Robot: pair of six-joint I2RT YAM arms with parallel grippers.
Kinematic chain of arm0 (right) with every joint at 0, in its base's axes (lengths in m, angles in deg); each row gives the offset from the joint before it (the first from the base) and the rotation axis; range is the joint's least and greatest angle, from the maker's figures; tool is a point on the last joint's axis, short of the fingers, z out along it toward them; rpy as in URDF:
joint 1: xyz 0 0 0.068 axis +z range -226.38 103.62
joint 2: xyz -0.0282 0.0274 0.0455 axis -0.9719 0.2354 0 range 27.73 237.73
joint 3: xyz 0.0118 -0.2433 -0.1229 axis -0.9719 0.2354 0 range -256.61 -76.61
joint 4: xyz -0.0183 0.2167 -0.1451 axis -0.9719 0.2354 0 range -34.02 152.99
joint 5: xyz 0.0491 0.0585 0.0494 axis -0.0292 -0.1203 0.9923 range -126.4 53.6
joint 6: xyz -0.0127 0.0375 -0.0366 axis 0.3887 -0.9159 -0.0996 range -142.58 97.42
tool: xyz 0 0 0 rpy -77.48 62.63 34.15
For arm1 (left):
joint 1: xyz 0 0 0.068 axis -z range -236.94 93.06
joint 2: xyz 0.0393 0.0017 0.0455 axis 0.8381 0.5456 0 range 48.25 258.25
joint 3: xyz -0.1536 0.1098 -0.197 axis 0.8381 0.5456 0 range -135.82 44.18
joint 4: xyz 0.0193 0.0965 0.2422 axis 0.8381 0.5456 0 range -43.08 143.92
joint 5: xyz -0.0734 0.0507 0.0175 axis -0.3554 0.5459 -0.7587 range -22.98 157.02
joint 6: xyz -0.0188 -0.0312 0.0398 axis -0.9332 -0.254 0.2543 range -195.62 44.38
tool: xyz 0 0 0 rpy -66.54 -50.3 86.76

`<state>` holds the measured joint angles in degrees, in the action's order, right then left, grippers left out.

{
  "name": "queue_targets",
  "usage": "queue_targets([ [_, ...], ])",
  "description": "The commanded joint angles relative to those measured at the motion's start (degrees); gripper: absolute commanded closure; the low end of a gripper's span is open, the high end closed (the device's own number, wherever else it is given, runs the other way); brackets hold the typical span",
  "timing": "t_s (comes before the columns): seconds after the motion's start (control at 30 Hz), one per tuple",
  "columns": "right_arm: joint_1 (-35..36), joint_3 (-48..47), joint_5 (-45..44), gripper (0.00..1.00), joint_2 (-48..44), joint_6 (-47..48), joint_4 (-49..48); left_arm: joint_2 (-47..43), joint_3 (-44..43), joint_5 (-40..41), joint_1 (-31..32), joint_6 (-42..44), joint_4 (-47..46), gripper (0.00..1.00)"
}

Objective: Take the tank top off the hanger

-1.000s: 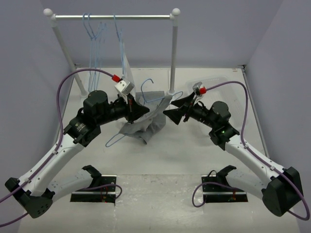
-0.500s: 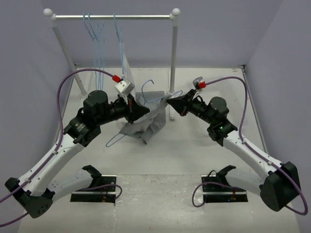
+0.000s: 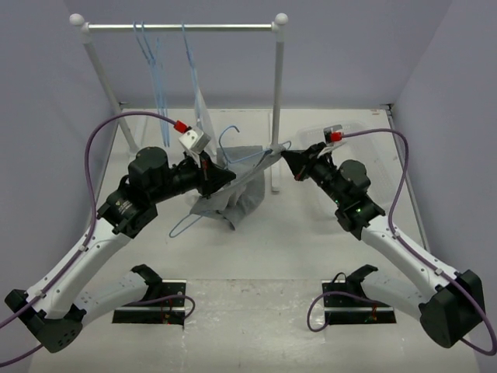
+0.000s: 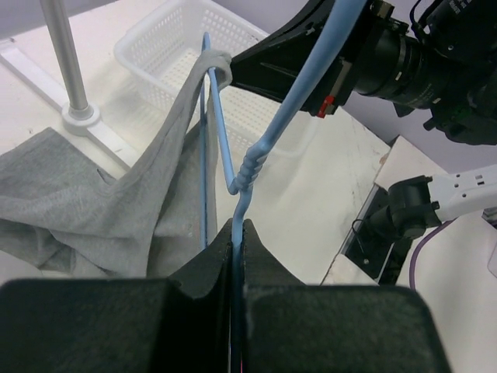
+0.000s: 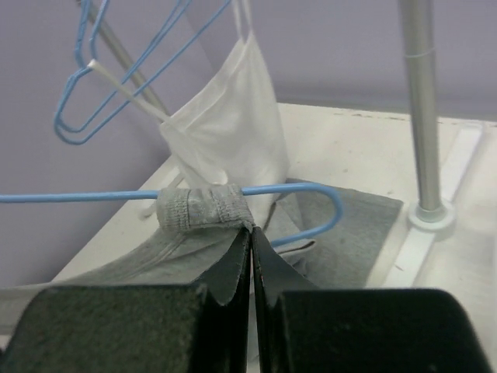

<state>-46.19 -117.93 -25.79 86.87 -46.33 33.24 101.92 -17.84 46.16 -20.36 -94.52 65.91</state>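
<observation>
Tank top is not off yet: most of it hangs draped from the held hanger, above the table in front of the rack, while one strap is looped round the arm of the hanger, bunched up close to that arm's bent end. So the hanger is down off the rail and held over the table, which looks like the early part done. What is left is to slide that strap off the end and get the cloth free of the wire (whether the other strap is already clear I cannot tell from here). Left gripper has its fingers clamped tight on the hanger's wire just below the twisted neck, steadying it. Right gripper is pressed fully together right under the bunched strap, and it looks to have a pinch of that grey cloth, ready to draw it outward. Now the count: one tank top, one hanger in hand, two arms both busy. Behind them, one rack with what looks like three more blue hangers on the rail, though they overlap and I would not swear to it. One white garment hangs from one of those, and one white basket sits beyond the rack's foot.
</observation>
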Motion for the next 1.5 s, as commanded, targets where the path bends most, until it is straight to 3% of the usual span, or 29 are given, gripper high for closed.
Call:
queue_targets([
  [0.0,-0.22,0.36,-14.54,1.0,-2.09,2.04,2.44,-1.37,-1.61,0.48,0.34,0.96,-0.35,1.0],
  [0.13,-3.38,-1.21,-18.26,1.0,-1.13,1.86,4.37,-1.2,-1.7,-1.63,0.34,2.19,0.35,1.0],
  [0.4,-15.6,-2.8,-14.31,1.0,3.53,-1.74,7.8,-1.99,-1.62,-1.37,0.34,4.39,3.78,1.0],
  [0.5,-15.78,-4.12,-10.98,1.0,6.68,-0.25,7.19,-2.6,-0.74,-2.34,0.34,4.57,1.95,1.0],
  [0.53,-15.78,-3.94,-5.74,1.0,7.13,0.45,6.05,-2.61,-0.56,-2.43,0.34,4.22,1.24,1.0],
  [0.63,-15.34,-1.58,4.03,1.0,8.28,0.63,1.92,-1.82,-0.38,-1.55,0.34,2.82,-2.45,1.0],
  [0.93,-1.92,6.93,10.56,1.0,2.67,11.95,-0.18,3.36,-3.63,11.7,0.34,-0.62,-12.38,1.0],
  [1.07,-0.67,9.41,15.14,1.0,-0.33,11.89,-0.19,9.41,-9.16,14.18,0.34,0.34,-12.31,1.0],
  [1.2,-0.58,9.69,8.83,1.0,-4.72,11.61,1.64,12.77,-13.56,17.07,0.42,1.49,-10.9,1.0],
  [1.3,-0.49,6.61,7.75,1.0,-6.93,14.07,7.87,14.0,-17.42,24.63,0.34,2.89,-9.49,1.0],
  [1.47,0.39,9.24,18.1,1.0,-7.28,15.57,5.52,15.68,-18.5,27.02,0.42,2.81,-13.87,1.0],
])
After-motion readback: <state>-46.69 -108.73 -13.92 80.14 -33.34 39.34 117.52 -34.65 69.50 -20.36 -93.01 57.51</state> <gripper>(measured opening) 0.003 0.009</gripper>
